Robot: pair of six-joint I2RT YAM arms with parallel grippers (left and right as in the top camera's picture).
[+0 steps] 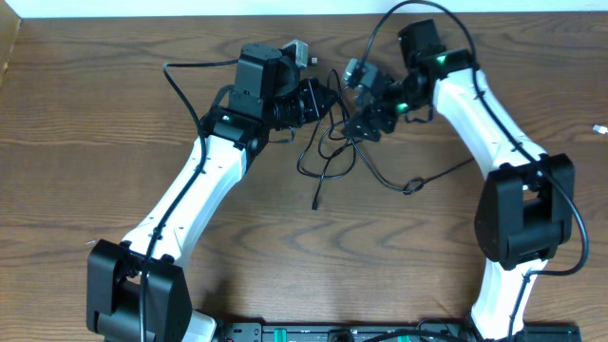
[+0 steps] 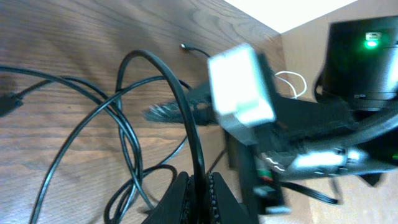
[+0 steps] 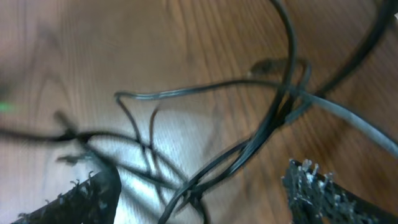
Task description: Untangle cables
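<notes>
Tangled black cable (image 1: 332,174): loose loops on the table (image 1: 95,114) btw. both arms. Prob. light, limp, slick; a pulled strand drags its neighbours. Left claw (image 2: 200,180) pinches one strand; right claw (image 3: 202,173) gapes wide, empty. Take hold near a crossing, not the plug.

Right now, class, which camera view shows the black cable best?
Overhead: the black cable shows nearly all its loops and a loose end. Left wrist shows only some loops and a strand pinched in the left gripper; right wrist shows blurred strands close up.
</notes>
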